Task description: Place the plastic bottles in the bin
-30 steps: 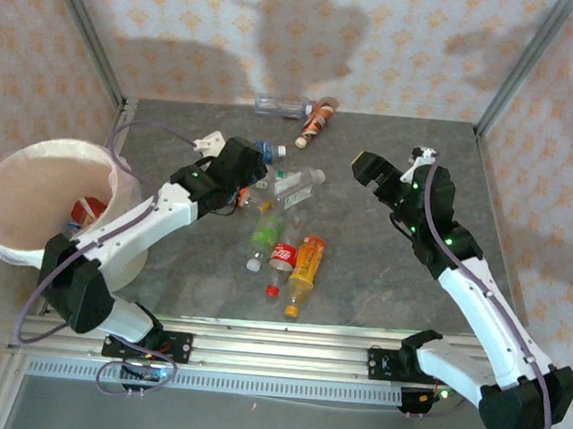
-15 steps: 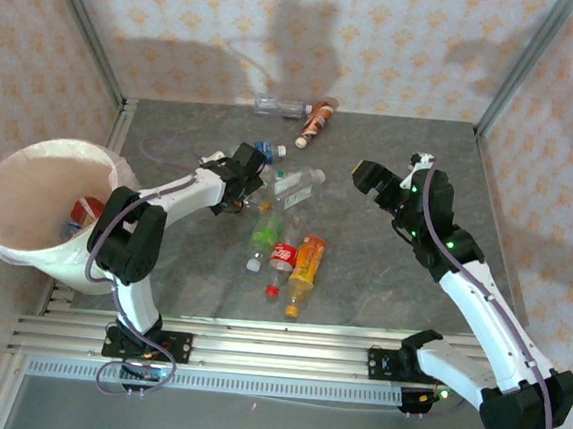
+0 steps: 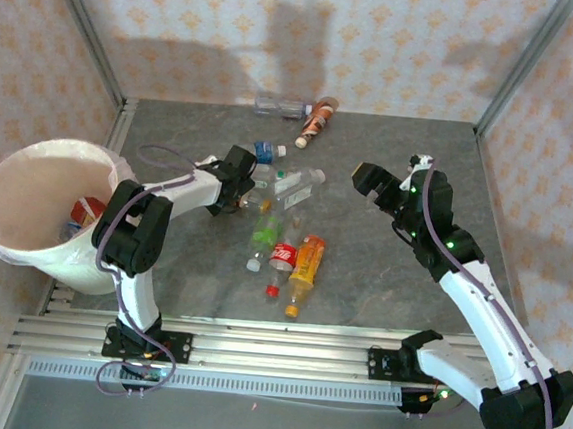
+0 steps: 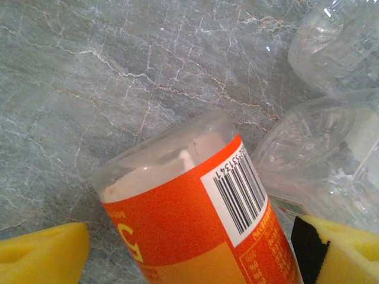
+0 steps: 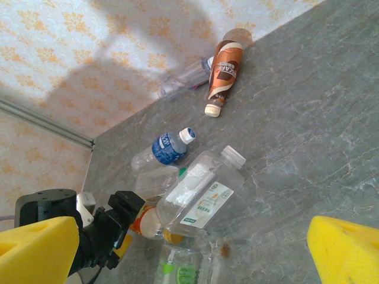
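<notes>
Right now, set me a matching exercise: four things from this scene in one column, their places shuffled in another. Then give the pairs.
Things:
1. brown bottle
2. red-label bottle
3. bin
4. blue-label bottle

Places:
A. left of the table
B. far end of the pile
C. by the far wall
D. beside the orange bottle

Pairs: 1-C, 2-D, 3-A, 4-B
</notes>
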